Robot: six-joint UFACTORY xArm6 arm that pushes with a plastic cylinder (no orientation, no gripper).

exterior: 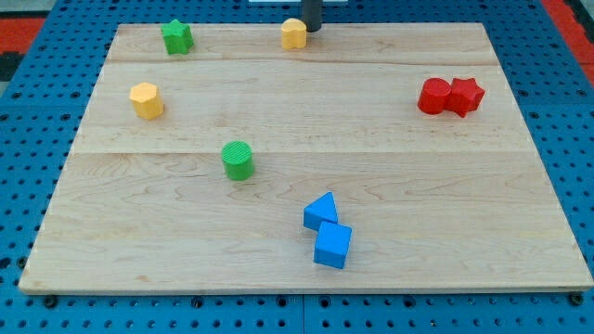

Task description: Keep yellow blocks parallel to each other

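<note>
Two yellow blocks lie on the wooden board [418,186]. One rounded yellow block [293,33] sits at the view's top edge, near the middle. A yellow hexagon block [146,100] sits at the left, lower down. My tip [312,29] comes down from the view's top and stands just right of the rounded yellow block, touching or almost touching it.
A green star block [176,37] lies at the top left. A green cylinder [238,160] stands left of centre. A red cylinder [432,96] and a red star [466,96] touch at the right. A blue triangle [321,211] and a blue cube [332,245] touch at the bottom centre.
</note>
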